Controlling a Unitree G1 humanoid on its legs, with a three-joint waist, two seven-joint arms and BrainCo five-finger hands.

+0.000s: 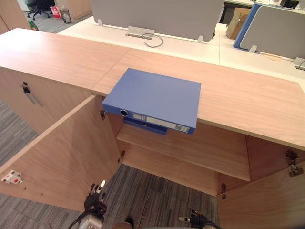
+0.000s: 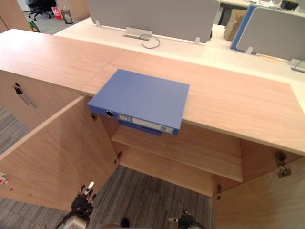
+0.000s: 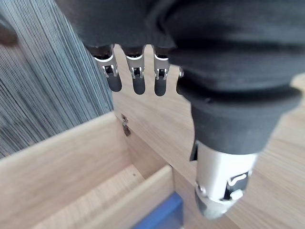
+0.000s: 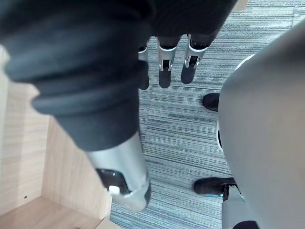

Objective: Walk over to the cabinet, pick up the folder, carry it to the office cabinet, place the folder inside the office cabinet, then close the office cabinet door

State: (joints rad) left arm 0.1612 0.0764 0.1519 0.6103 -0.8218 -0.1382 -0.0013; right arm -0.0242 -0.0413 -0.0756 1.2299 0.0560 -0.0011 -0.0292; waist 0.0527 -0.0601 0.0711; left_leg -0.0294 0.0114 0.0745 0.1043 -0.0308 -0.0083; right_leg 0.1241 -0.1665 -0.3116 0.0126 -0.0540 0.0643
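The blue folder lies untouched on the cabinet top; pickup, stowing and closing remain. Left hand and right hand hang empty, fingers straight

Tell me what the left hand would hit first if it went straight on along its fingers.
Probably the cabinet: past the straight fingers of the left hand lies bare wood panel beside a door hinge. The blue folder sits off that line. Depth is hard to judge.
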